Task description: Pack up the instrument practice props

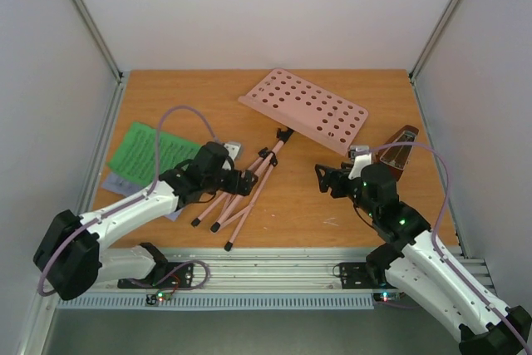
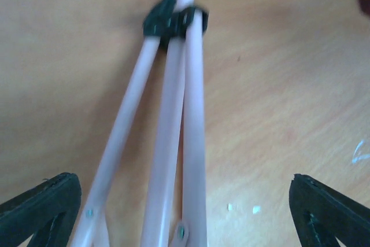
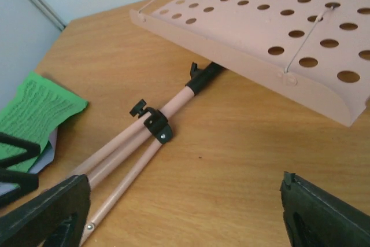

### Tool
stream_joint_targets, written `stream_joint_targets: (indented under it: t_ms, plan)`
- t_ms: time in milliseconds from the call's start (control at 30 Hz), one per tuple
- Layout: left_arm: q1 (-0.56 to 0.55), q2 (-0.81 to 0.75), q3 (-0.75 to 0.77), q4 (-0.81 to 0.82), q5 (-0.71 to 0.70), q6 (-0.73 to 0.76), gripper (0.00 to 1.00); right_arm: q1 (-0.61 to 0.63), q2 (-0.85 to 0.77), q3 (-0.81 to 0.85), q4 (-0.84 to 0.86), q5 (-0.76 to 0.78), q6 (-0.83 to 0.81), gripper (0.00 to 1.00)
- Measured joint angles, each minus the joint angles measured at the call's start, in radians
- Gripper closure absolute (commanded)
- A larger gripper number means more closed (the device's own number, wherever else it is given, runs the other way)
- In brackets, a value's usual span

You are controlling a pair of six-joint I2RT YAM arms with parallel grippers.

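The pink music stand lies flat on the wooden table, its perforated desk [image 1: 305, 109] at the back centre and its partly spread legs [image 1: 241, 197] pointing to the near left. My left gripper [image 1: 246, 180] is open just above the legs [image 2: 173, 143], one finger on each side, below the black collar [image 2: 173, 20]. My right gripper [image 1: 327, 180] is open and empty over bare wood, right of the legs [image 3: 124, 151] and in front of the desk [image 3: 272, 39]. Green and lavender-blue music sheets [image 1: 152, 153] lie at the left, also in the right wrist view [image 3: 34, 105]. The reddish-brown metronome [image 1: 402, 147] stands behind my right wrist.
White walls with metal posts close in the table at the left, back and right. A metal rail [image 1: 274, 272] holding both arm bases runs along the near edge. Bare wood [image 1: 299, 205] lies between the two grippers.
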Motion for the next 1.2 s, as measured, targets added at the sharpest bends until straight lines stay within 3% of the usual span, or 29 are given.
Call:
stream_joint_targets:
  t_ms: [33, 233, 600, 1000, 1200]
  plan:
    - [-0.004, -0.008, -0.013, -0.017, 0.002, -0.006, 0.01, 0.0, 0.0, 0.0, -0.008, -0.005, -0.002, 0.02]
    - [-0.058, -0.047, -0.066, -0.117, 0.01, -0.047, 0.01, 0.0, 0.01, 0.003, -0.055, -0.068, -0.002, 0.01]
    - [-0.133, -0.022, -0.156, -0.106, -0.041, -0.101, 0.08, 0.0, 0.047, 0.01, -0.075, -0.189, 0.036, 0.03]
    - [-0.331, 0.011, -0.162, -0.101, -0.274, -0.217, 0.04, 0.071, 0.104, -0.017, -0.011, -0.227, 0.111, 0.04]
    - [-0.382, -0.004, -0.114, -0.208, -0.374, -0.241, 0.01, 0.114, 0.114, -0.017, -0.009, -0.2, 0.119, 0.04]
